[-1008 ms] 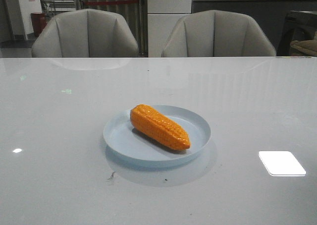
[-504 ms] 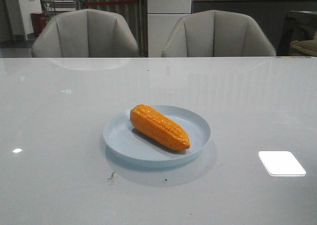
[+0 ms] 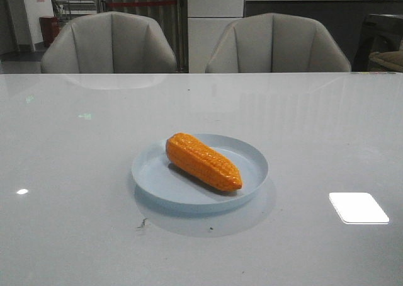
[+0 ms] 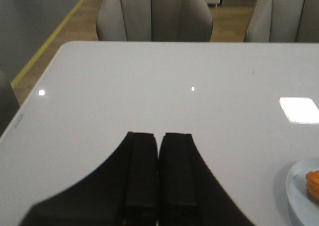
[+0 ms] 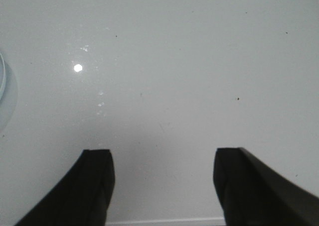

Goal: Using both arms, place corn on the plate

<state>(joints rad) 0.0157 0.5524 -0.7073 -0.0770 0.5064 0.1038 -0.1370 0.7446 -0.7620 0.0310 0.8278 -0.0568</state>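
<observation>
The orange corn (image 3: pixel 203 161) lies across the pale blue plate (image 3: pixel 250 155) near the middle of the table in the front view. Neither arm shows in the front view. In the left wrist view my left gripper (image 4: pixel 159 135) is shut and empty over bare table, with the plate's rim (image 4: pixel 294 186) and an end of the corn (image 4: pixel 313 182) off to one side. In the right wrist view my right gripper (image 5: pixel 163 155) is open and empty over bare table, and a sliver of the plate's rim (image 5: pixel 2 76) shows at the picture's edge.
Two grey chairs (image 3: pixel 110 43) (image 3: pixel 277 43) stand behind the table's far edge. The glossy white table (image 3: pixel 75 223) carries bright light reflections (image 3: pixel 357 207). The table's near edge runs just below the right gripper's fingers (image 5: pixel 164 220).
</observation>
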